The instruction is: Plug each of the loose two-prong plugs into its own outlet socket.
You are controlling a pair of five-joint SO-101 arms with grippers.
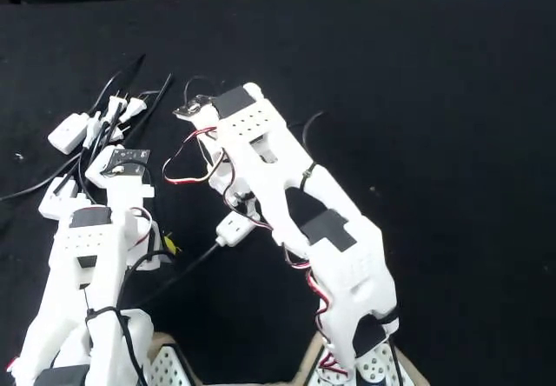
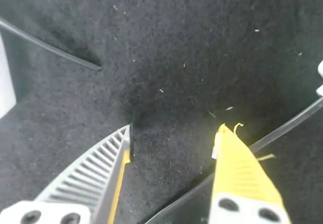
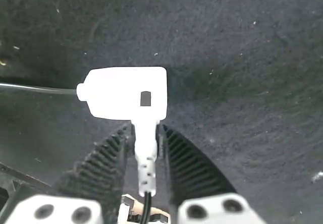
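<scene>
The right gripper (image 3: pixel 146 130) is clamped on the narrow white body of a two-prong plug (image 3: pixel 146 158), one black ribbed finger on each side. The plug's front end is held over a white outlet socket (image 3: pixel 126 93) lying just past the fingertips on the black cloth (image 3: pixel 252 57). The plug's dark cord (image 3: pixel 146 204) runs back between the fingers toward the wrist, and a thin socket cable (image 3: pixel 35 88) leaves the block's rounded end sideways.

The left gripper (image 2: pixel 174 128) hangs with its jaws wide apart and nothing between them, a pale ribbed finger on one side and a yellow one on the other, over bare cloth. A black cable (image 2: pixel 287 125) crosses the cloth just beside the yellow finger, and a second black cable (image 2: pixel 50 47) lies farther off.

From the high view, the left arm (image 1: pixel 87 256) stands at the table's left side. Beyond its tip lies a cluster of loose white plugs (image 1: pixel 68 131) among tangled black leads (image 1: pixel 148 108), with another white plug (image 1: pixel 54 202) close beside the arm. The right arm (image 1: pixel 287 177) stretches across the middle of the table. A white connector (image 1: pixel 233 227) with a dark lead lies on the cloth beside it, well apart from the cluster.
</scene>
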